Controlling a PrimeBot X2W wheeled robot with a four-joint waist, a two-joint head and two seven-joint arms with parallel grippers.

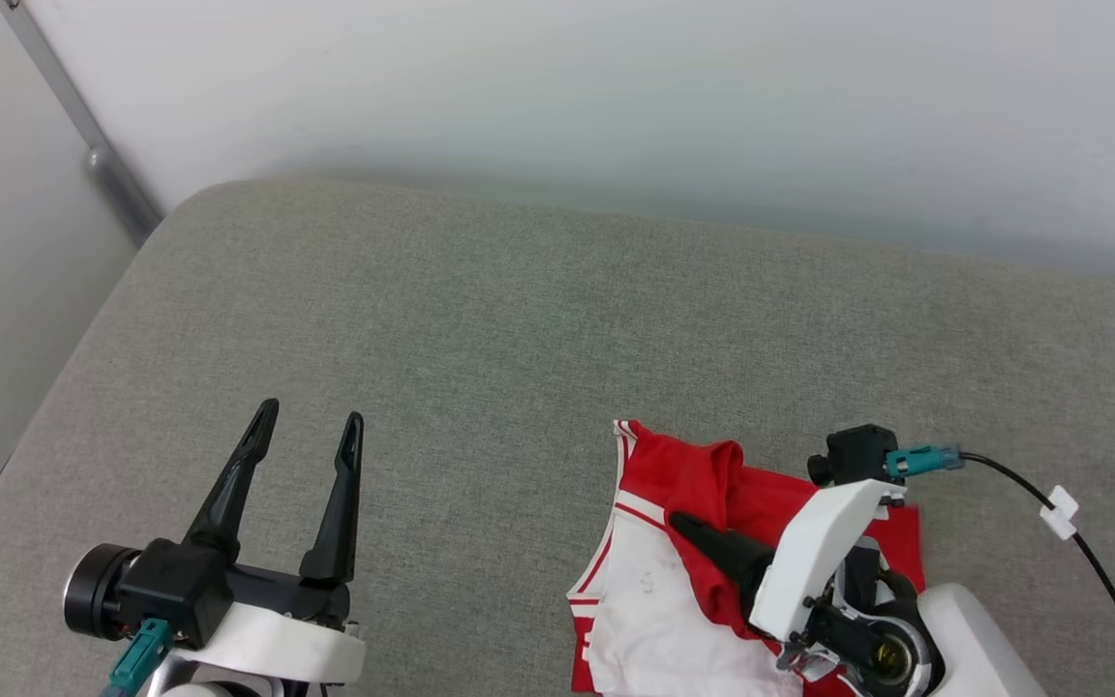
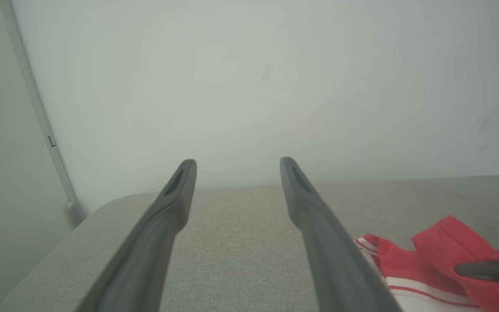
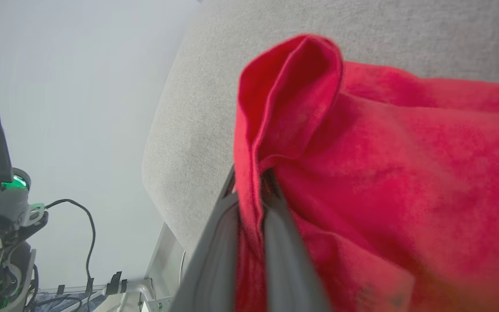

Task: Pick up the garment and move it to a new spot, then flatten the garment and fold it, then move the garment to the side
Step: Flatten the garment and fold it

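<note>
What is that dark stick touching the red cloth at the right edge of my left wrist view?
Observer: That is the right gripper; the head view shows it reaching from the right arm across the garment.
Operator: Is it holding the cloth?
Observer: Yes; in the right wrist view its jaws are shut on a red fold.
Operator: Is the shirt laid flat?
Observer: No; the head view shows it bunched, red folds over a white section, on the right side of the cushion.

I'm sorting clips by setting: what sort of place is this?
Probably a bare test room, not a home: a grey cloth-covered table against a plain white wall, with one red and white shirt on it.
</note>
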